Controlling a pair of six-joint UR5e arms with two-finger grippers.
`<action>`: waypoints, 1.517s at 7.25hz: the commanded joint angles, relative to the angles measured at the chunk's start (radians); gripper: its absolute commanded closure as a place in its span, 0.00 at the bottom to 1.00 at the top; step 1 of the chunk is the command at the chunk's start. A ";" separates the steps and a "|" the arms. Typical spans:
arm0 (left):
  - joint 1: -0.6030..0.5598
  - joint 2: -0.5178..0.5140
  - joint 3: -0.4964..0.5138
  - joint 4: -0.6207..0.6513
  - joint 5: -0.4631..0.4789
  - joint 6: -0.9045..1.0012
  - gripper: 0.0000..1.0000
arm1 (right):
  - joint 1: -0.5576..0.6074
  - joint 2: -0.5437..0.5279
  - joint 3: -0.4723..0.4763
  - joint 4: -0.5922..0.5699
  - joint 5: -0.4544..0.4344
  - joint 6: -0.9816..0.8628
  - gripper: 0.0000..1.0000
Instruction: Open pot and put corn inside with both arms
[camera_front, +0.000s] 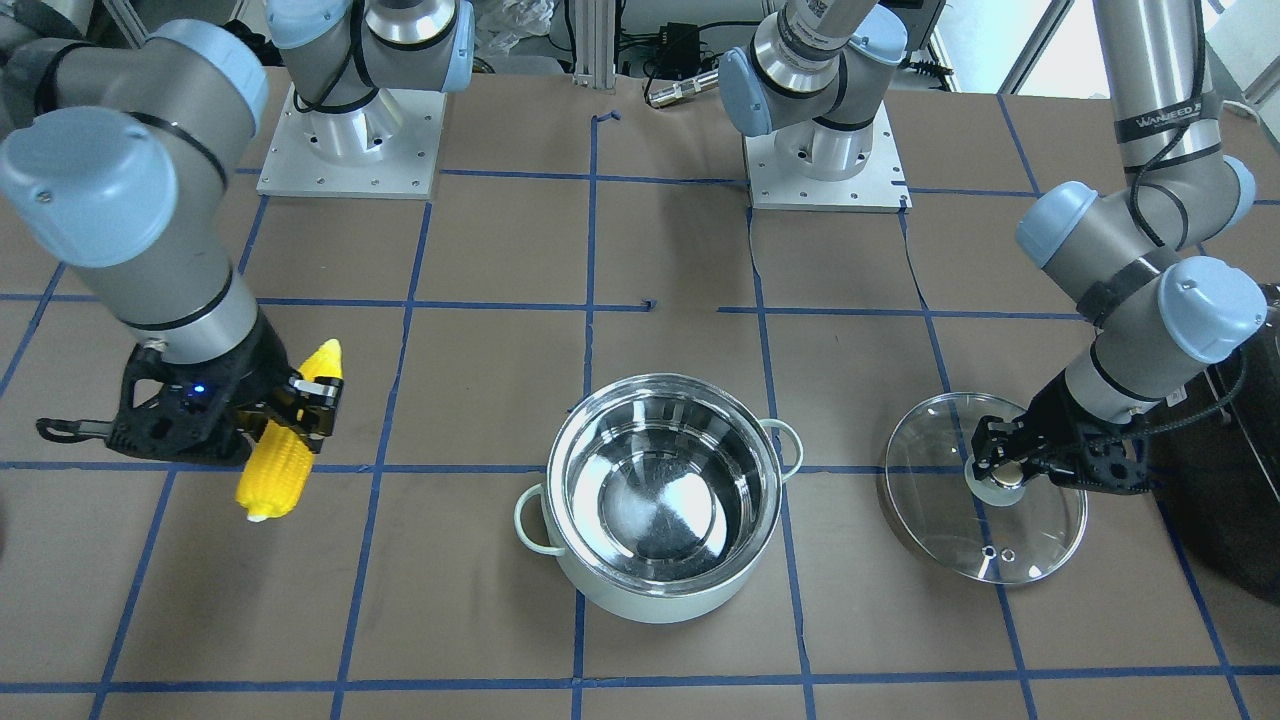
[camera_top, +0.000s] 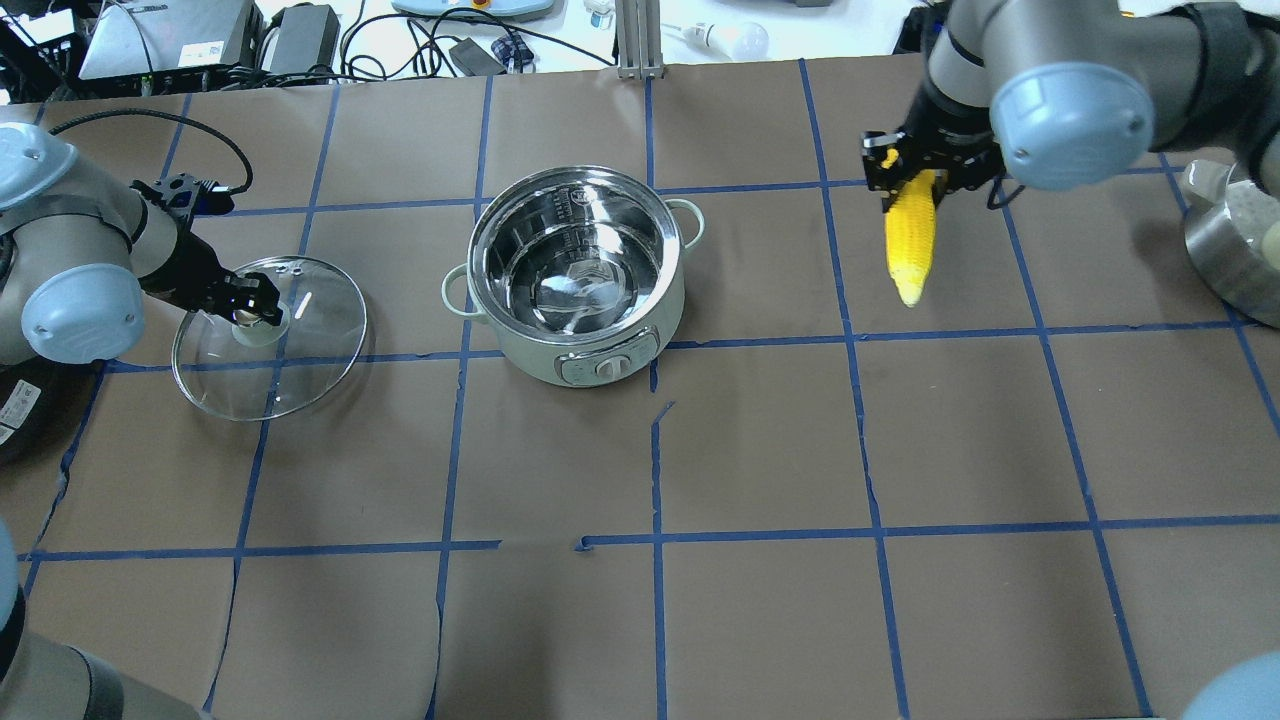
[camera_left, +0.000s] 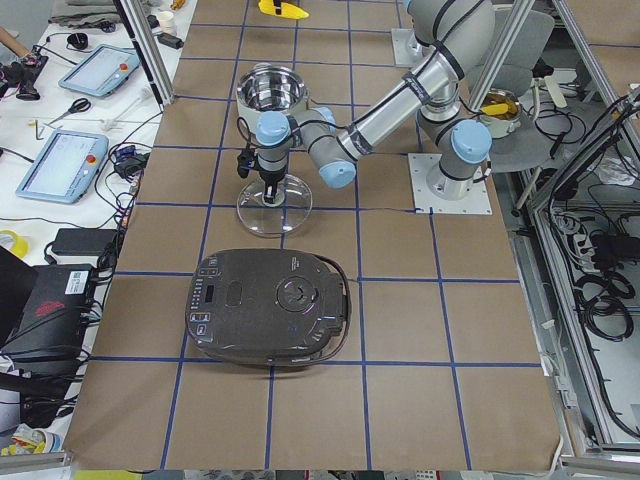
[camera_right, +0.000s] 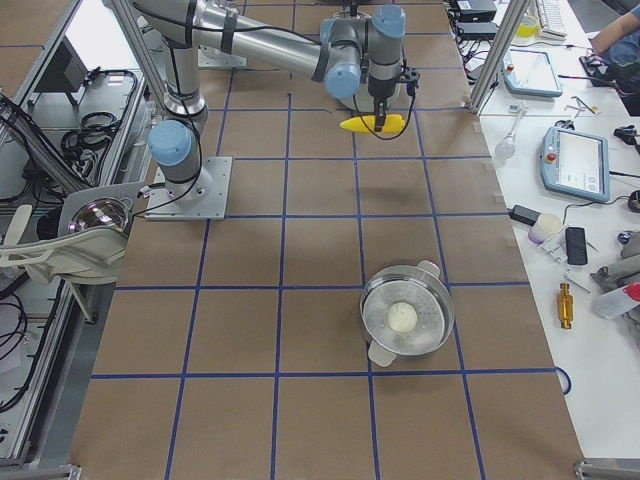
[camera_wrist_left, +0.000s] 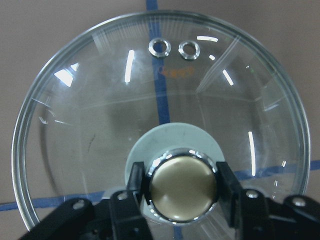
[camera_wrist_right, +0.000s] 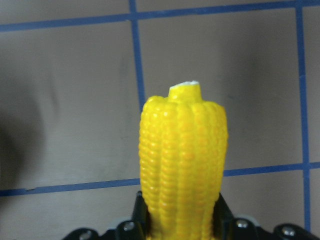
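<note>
The pale mint-green pot (camera_front: 655, 603) stands open near the table's middle, and its steel interior holds nothing; it also shows in the overhead view (camera_top: 530, 352). My left gripper (camera_front: 1000, 465) is shut on the knob of the clear glass lid (camera_front: 935, 525), off to the pot's side. The lid sits low over the table; I cannot tell whether it touches. The left wrist view shows the fingers (camera_wrist_left: 227, 187) clamped on the knob of the lid (camera_wrist_left: 100, 115). My right gripper (camera_top: 915, 175) is shut on the yellow corn (camera_top: 910, 245), held above the table on the pot's other side. The corn fills the right wrist view (camera_wrist_right: 182, 160).
A black appliance (camera_left: 270, 305) lies beyond the lid toward the table's left end. A steel bowl (camera_top: 1235, 240) sits on the table near its right end. The two arm bases (camera_front: 350, 150) (camera_front: 825, 160) stand at the robot's side. Blue tape lines grid the brown table.
</note>
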 joint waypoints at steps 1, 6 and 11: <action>0.002 0.008 0.005 -0.014 0.009 0.010 0.00 | 0.212 0.133 -0.257 0.110 -0.035 0.191 1.00; -0.050 0.285 0.360 -0.648 0.013 -0.070 0.00 | 0.395 0.348 -0.454 0.103 -0.074 0.292 1.00; -0.329 0.367 0.323 -0.659 0.130 -0.503 0.00 | 0.438 0.396 -0.419 0.061 -0.054 0.256 0.11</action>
